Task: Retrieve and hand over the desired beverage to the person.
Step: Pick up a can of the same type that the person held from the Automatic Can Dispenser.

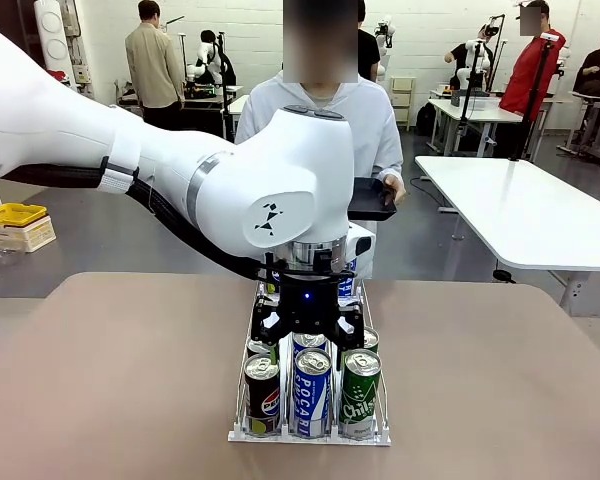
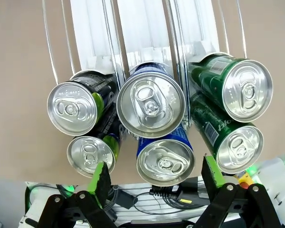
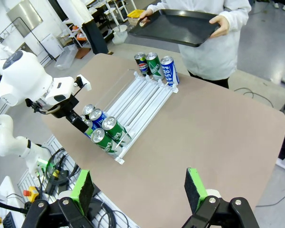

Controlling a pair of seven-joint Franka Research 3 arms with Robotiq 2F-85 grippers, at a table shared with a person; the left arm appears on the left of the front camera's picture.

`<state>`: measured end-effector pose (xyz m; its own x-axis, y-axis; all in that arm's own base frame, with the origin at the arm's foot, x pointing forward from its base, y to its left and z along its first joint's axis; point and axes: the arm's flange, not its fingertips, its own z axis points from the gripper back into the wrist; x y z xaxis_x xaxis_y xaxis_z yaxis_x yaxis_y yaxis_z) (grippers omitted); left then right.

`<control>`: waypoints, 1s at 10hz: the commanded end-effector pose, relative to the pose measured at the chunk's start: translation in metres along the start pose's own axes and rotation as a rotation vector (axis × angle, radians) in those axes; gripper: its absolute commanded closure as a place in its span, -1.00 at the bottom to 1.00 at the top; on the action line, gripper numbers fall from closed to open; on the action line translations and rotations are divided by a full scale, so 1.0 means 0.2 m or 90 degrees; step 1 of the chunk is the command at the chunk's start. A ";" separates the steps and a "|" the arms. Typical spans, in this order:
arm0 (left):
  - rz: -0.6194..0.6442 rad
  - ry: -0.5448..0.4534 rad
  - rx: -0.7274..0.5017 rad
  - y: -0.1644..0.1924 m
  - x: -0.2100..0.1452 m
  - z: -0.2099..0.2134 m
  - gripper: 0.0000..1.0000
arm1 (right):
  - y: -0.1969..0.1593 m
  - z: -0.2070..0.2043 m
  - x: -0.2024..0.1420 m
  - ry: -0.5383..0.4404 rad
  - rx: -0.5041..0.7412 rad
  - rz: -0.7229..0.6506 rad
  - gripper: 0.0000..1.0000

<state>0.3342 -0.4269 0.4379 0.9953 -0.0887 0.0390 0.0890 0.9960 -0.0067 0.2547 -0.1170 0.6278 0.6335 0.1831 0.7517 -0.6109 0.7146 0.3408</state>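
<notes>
A wire-and-white can rack (image 1: 310, 437) lies on the brown table (image 1: 110, 380). At its near end stand a Pepsi can (image 1: 263, 396), a blue Pocari can (image 1: 312, 392) and a green Chilsung can (image 1: 360, 392), with more cans behind them. My left gripper (image 1: 308, 338) hangs open just above the middle row. In the left wrist view its green pads (image 2: 102, 175) flank the blue cans (image 2: 151, 104), touching none. My right gripper (image 3: 139, 190) is open over the table's edge, holding nothing. The person (image 1: 325, 115) in a white coat holds a black tray (image 3: 173, 28) at the far side.
Three more cans (image 3: 154, 66) stand at the rack's far end, near the person. Dark cans (image 2: 72, 108) fill the left lane and green cans (image 2: 244, 89) the right lane. A white table (image 1: 530, 210) stands behind on the right, a yellow box (image 1: 12, 215) on the left.
</notes>
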 end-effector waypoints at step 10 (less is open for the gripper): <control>-0.006 -0.018 0.000 0.01 0.01 -0.02 0.70 | -0.01 0.00 0.01 -0.010 0.018 0.006 -1.00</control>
<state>0.3377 -0.4281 0.4357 0.9948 -0.0905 0.0467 0.0915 0.9957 -0.0177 0.2548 -0.1170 0.6278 0.6335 0.1832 0.7517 -0.6110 0.7146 0.3408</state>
